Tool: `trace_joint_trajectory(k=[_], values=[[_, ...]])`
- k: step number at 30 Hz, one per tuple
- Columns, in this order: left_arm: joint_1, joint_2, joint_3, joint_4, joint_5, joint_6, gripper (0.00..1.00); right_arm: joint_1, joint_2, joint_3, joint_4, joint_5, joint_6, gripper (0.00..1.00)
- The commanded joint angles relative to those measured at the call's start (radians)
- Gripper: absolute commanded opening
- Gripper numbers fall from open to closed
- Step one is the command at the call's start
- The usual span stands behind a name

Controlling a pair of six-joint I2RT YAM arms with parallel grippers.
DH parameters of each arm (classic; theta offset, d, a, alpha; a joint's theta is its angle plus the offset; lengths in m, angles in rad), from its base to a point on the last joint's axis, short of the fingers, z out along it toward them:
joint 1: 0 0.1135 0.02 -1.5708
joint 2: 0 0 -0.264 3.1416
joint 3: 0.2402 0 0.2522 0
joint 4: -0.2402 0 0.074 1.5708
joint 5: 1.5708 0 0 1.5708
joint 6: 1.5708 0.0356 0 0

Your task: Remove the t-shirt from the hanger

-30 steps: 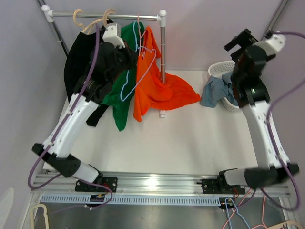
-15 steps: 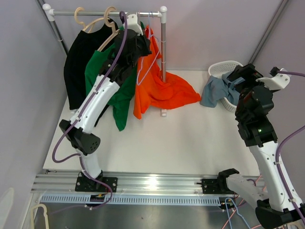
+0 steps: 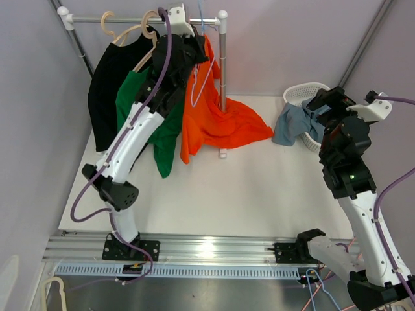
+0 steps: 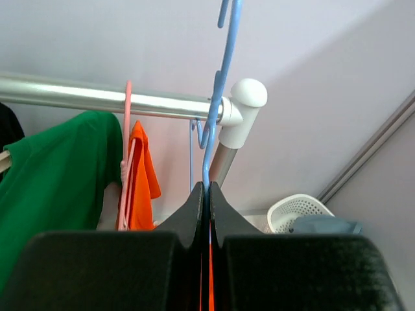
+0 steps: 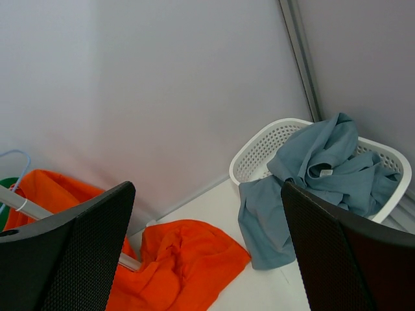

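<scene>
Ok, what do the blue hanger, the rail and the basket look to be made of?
Blue hanger: thin wire, probably plastic-coated, given its smooth uniform colour. Rail: metal tube, brushed silvery sheen. Basket: white moulded plastic, latticed wall.

1. A rail (image 3: 130, 20) spans the far-left part of the desk (image 3: 246, 194), its right post (image 3: 222, 65) standing inboard of the far edge.
2. Three garments hang side by side. The rightmost, the t-shirt (image 3: 214, 123), spills onto the desk around the post's foot.
3. The left gripper (image 4: 209, 194), below the rail's right end, pinches a hanger (image 4: 217, 110).
4. A basket (image 3: 299, 92) sits by the far-right corner, a cloth (image 3: 295, 126) in it trailing over its left rim.
</scene>
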Motion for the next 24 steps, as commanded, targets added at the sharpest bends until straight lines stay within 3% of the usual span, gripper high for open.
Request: trace_joint_trajectory(k=[1,6,16,17,20,24], values=[[0.001,0.072,0.097,0.025,0.007,0.042,0.01,0.006,-0.012,0.003,0.025,-0.012,0.013,1.0],[0.001,0.158,0.184,-0.022,0.019,0.036,0.01,0.006,-0.018,0.026,0.008,-0.016,0.002,0.99],[0.001,0.147,0.15,-0.052,0.011,0.036,0.01,0.012,-0.024,0.049,-0.029,-0.055,0.033,1.0],[0.001,0.136,0.147,-0.062,0.02,0.034,0.04,0.015,-0.024,0.05,-0.03,-0.056,0.031,0.99],[0.001,0.052,0.065,-0.043,0.059,0.033,0.38,0.023,-0.02,0.049,-0.029,-0.053,0.025,1.0],[0.019,-0.084,-0.026,-0.004,0.111,0.025,0.64,0.029,-0.009,0.047,-0.038,-0.067,0.019,1.0]])
